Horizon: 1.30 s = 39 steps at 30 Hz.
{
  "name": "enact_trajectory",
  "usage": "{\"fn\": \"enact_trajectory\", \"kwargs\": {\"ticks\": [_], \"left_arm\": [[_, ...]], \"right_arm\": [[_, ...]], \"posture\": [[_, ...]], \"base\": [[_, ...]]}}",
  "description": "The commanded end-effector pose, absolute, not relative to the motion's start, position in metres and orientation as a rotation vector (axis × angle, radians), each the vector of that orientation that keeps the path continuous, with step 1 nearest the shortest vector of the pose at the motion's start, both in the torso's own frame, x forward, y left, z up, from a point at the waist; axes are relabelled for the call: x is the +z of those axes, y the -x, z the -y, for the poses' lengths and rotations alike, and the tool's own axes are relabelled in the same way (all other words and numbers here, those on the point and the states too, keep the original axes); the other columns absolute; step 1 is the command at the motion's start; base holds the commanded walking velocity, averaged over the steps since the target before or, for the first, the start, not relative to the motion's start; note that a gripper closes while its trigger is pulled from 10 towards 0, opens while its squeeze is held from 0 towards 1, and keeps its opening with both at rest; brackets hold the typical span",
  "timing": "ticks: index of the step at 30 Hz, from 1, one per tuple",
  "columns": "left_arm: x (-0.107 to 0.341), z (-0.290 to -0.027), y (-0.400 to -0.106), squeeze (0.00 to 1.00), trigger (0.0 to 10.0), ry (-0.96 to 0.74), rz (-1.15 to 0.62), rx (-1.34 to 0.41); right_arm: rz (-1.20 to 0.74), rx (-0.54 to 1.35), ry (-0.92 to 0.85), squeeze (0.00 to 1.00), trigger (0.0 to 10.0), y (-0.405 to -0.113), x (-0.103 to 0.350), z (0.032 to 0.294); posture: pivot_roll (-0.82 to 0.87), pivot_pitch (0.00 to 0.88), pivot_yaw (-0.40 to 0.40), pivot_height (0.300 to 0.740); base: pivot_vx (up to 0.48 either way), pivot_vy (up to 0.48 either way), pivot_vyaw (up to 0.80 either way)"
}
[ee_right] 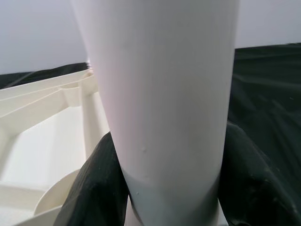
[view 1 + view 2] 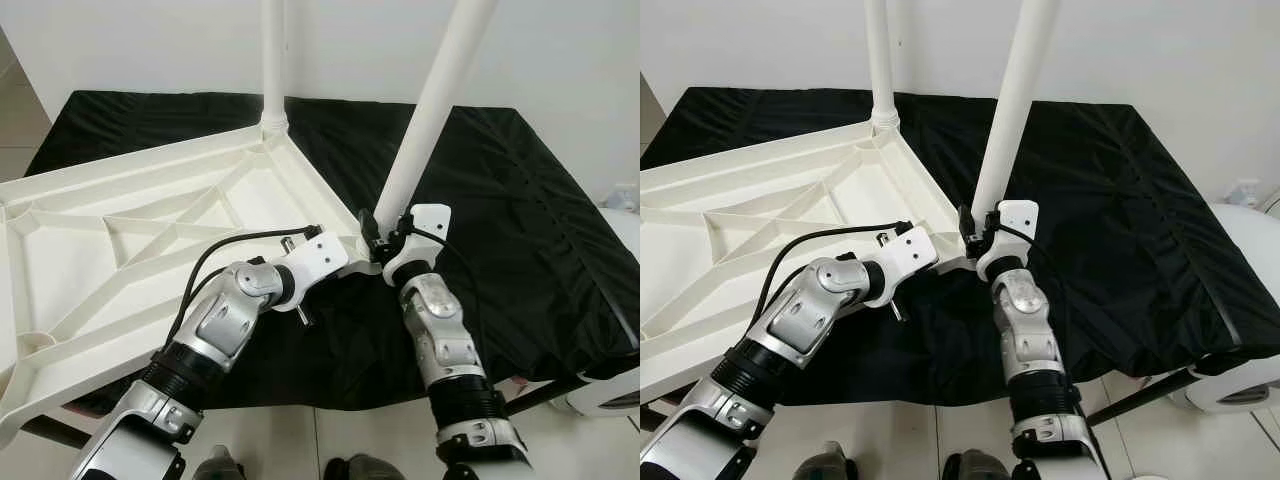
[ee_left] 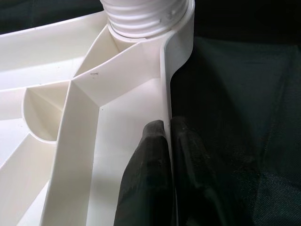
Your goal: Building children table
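A white plastic table top (image 2: 120, 200) lies upside down, its ribbed underside facing up. One white leg (image 2: 273, 60) stands upright in the far corner. A second white leg (image 2: 430, 110) leans at the near right corner. My right gripper (image 2: 385, 235) is shut on this leg close to its base, one black finger (image 1: 96, 188) on each side of the tube. My left gripper (image 3: 168, 123) is shut on the top's thin rim wall (image 3: 165, 84) just short of that corner. There the leg's ribbed end (image 3: 141, 16) sits in the socket.
The top rests on a surface draped in black cloth (image 2: 520, 220), with a white wall behind. An open round socket (image 2: 30, 345) shows at the near left corner. A white rounded object (image 2: 610, 395) sits low at the right, above tiled floor.
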<state>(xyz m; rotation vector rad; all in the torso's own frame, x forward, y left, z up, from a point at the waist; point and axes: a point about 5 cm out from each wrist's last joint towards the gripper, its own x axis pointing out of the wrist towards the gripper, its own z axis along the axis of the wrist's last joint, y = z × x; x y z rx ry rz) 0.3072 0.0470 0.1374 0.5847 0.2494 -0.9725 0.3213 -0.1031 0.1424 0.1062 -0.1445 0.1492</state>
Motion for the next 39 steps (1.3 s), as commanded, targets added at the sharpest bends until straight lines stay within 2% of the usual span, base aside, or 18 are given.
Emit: {"fn": "enact_trajectory", "kwargs": {"ticks": [1,9,10,11,27,28,31,37,39], "left_arm": [[0.151,-0.031,-0.303,0.0,10.0,-0.591,-0.15,-1.0],[0.149,-0.032,-0.303,0.0,10.0,-0.594,-0.154,-0.999],[0.149,-0.033,-0.303,0.0,10.0,-0.595,-0.155,-1.0],[0.149,-0.033,-0.303,0.0,10.0,-0.596,-0.155,-1.0],[0.148,-0.037,-0.302,0.0,10.0,-0.593,-0.164,-0.987],[0.148,-0.037,-0.302,0.0,10.0,-0.592,-0.165,-0.986],[0.148,-0.038,-0.303,0.0,10.0,-0.592,-0.166,-0.984],[0.149,-0.039,-0.304,0.0,10.0,-0.588,-0.166,-0.978],[0.149,-0.039,-0.304,0.0,10.0,-0.588,-0.166,-0.978]], "right_arm": [[0.162,0.2,-0.138,0.0,10.0,-0.317,0.151,0.077],[0.144,0.179,-0.162,0.0,10.0,-0.316,0.15,0.089],[0.143,0.178,-0.166,0.16,10.0,-0.317,0.149,0.09],[0.146,0.182,-0.173,1.0,10.0,-0.317,0.15,0.091],[0.125,0.177,-0.116,1.0,10.0,-0.319,0.142,0.113],[0.125,0.19,-0.101,0.0,10.0,-0.32,0.141,0.117],[0.119,0.213,-0.098,0.0,10.0,-0.321,0.139,0.121],[0.11,0.442,-0.019,0.0,10.0,-0.327,0.138,0.144],[0.11,0.442,-0.019,0.0,10.0,-0.327,0.138,0.144]], "posture": [[0.02,0.0,-0.086,0.74],[0.02,0.0,-0.085,0.74],[0.02,0.0,-0.085,0.74],[0.02,0.0,-0.085,0.74],[0.02,0.0,-0.089,0.74],[0.02,0.0,-0.088,0.74],[0.02,0.0,-0.086,0.74],[0.01,0.0,-0.075,0.74],[0.01,0.0,-0.075,0.74]], "base": [[0.0,0.0,0.0],[0.0,0.0,0.0],[0.0,0.0,0.0],[0.0,0.0,0.0],[0.0,0.0,0.0],[0.0,0.0,0.0],[0.0,0.0,0.0],[0.0,0.0,0.0],[0.0,0.0,0.0]]}}
